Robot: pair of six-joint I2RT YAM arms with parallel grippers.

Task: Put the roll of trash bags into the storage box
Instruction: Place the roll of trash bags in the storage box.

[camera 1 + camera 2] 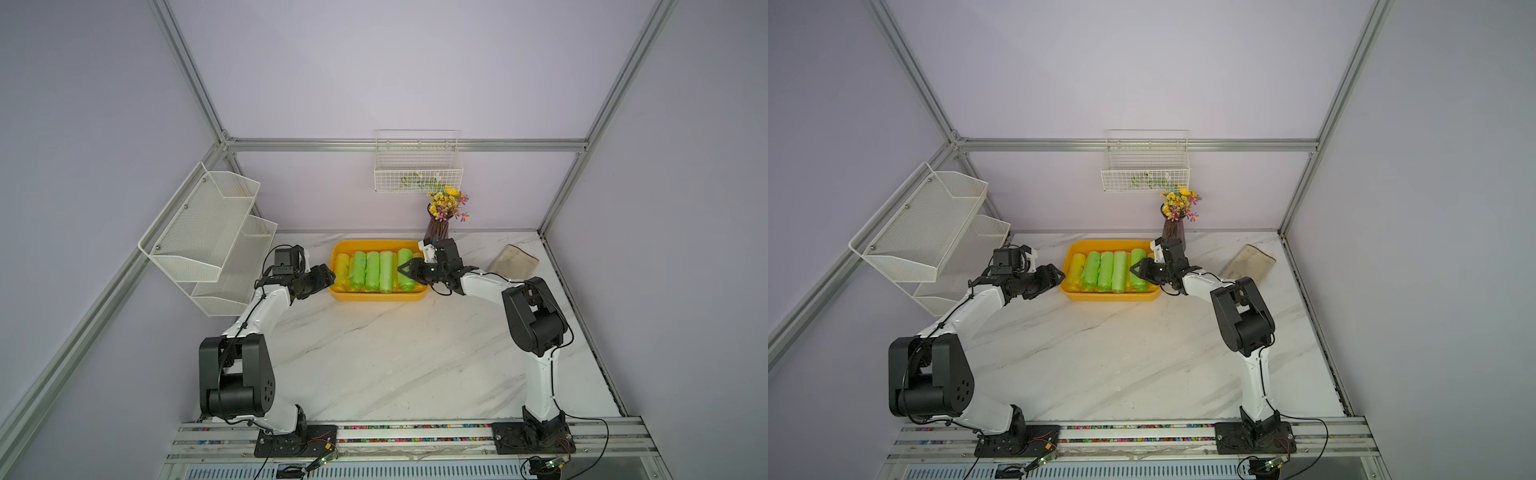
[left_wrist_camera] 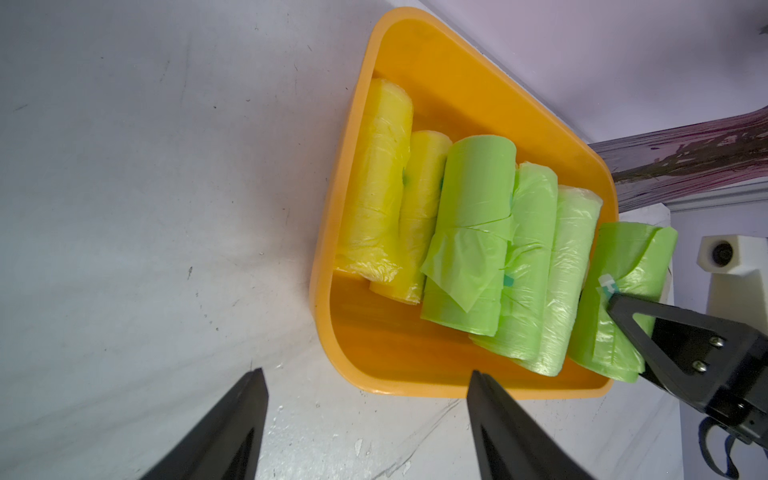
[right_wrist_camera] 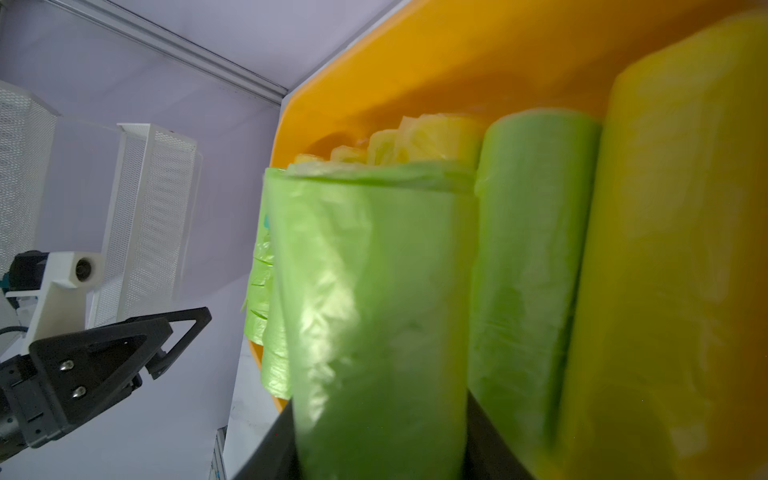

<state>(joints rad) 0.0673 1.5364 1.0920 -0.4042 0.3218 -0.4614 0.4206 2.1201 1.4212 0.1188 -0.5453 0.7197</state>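
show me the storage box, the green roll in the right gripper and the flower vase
storage box (image 1: 376, 297), a top view, near wall
green roll (image 2: 623, 266), left wrist view, bare wrap mid-roll
flower vase (image 1: 436, 229), a top view, glass body

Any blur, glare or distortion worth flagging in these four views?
Right wrist view: the green roll sits close to the lens, soft and smeared. Left wrist view: sharp on the box and yellow rolls, no glare. Both top views: even, soft light, wide-angle lean in the frame bars.
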